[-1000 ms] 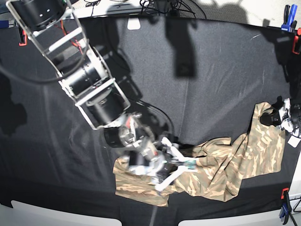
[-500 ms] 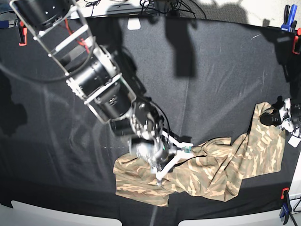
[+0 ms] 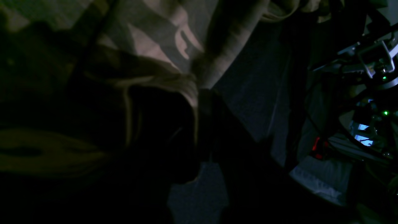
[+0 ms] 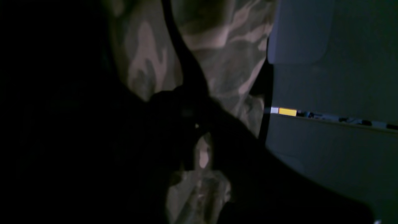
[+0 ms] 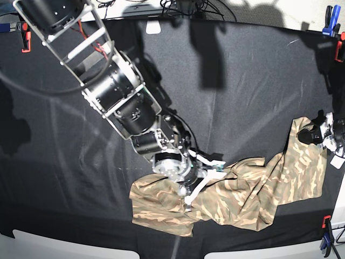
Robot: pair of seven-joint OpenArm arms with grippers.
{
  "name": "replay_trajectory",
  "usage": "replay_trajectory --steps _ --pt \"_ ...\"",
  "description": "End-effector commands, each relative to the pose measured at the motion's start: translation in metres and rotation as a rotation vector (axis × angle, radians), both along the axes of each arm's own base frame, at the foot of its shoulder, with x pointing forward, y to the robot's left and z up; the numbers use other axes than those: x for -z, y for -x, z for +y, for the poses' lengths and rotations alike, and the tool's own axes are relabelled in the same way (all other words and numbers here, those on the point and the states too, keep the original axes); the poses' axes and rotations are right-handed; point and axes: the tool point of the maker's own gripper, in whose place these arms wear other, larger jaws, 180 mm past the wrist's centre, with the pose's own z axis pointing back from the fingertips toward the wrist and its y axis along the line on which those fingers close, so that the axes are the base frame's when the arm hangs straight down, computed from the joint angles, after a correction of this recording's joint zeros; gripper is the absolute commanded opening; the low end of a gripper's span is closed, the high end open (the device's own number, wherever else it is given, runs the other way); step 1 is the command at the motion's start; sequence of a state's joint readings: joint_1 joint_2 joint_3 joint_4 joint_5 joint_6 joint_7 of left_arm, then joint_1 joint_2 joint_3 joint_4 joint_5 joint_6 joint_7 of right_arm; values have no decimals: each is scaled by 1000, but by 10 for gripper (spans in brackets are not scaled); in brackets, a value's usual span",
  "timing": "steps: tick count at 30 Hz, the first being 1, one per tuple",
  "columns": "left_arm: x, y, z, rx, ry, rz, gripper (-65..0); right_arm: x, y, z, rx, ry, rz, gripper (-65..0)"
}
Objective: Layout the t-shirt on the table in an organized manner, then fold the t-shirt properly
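The camouflage t-shirt (image 5: 253,189) lies crumpled in a long band across the near right part of the black table (image 5: 242,81). My right gripper (image 5: 202,181) presses down on the shirt's left-middle part. In the right wrist view its dark fingers are closing on a fold of the shirt (image 4: 227,46), so the right gripper (image 4: 196,127) is almost shut on cloth. At the table's right edge my left gripper (image 5: 315,135) holds the shirt's far right corner. In the dim left wrist view, the left gripper (image 3: 199,93) has a bunch of the shirt (image 3: 161,40) pinched in it.
A blue clamp (image 5: 329,21) and a red clamp (image 5: 25,40) grip the table's far edges, and another blue clamp (image 5: 326,237) sits at the near right corner. A white patch (image 5: 153,28) lies at the far edge. Cables (image 5: 188,6) hang behind the table.
The right arm lowered a little onto the shirt, and its jaws went from wide open to almost shut on the fabric. The left gripper and the shirt's right end stayed put.
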State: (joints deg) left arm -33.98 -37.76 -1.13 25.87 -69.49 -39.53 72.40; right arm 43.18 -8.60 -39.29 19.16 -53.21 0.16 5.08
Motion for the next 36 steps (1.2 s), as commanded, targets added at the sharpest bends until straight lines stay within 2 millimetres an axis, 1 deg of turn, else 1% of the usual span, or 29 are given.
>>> replay_trajectory --steps 1,5,8,10,13,17,19,21,24,27,30,32,34,35,36 --pt "-20 -14 8 -12 -1 -61 -650 -34 -19 8 11 -62 -70 -650" --pt "-20 -14 8 -12 -1 -60 -650 -38 -22 6 74 -163 -54 -650" --pt "-20 -14 8 -12 -1 -60 -650 -38 -23 3 136 -237 -17 -650" --pt "-20 -14 8 -12 -1 -61 -650 -34 -25 -7 217 -247 15 -650" --pt "-21 -17 10 -24 -1 -73 -650 -29 -28 -24 332 -208 41 -650" --pt "-30 -32 19 -99 -4 -147 -650 -37 -33 -51 527 -210 42 -650" --pt "-34 -39 27 -134 -17 -182 -650 -39 -36 -74 591 -194 39 -650" --pt "-35 -41 35 -139 -62 -191 -650 -41 -39 -100 648 -169 30 -650" --pt "-32 -39 48 -122 -147 -177 -650 -44 -42 -145 737 -116 11 -650" --pt "-32 -36 58 -119 -181 -168 -650 -45 -40 -193 826 -57 -4 -650" --pt "-33 -34 63 -123 -192 -164 -650 -44 -36 -238 894 -24 -8 -650" --pt "-33 -34 63 -121 -192 -163 -650 -42 -32 -267 942 -15 1 -650" --pt "-32 -35 60 -118 -187 -163 -650 -35 -25 -285 960 -3 31 -650" --pt "-32 -35 58 -117 -184 -163 -650 -30 -23 -287 945 7 51 -650" --pt "-31 -35 57 -115 -181 -164 -650 -24 -20 -283 919 12 76 -650"
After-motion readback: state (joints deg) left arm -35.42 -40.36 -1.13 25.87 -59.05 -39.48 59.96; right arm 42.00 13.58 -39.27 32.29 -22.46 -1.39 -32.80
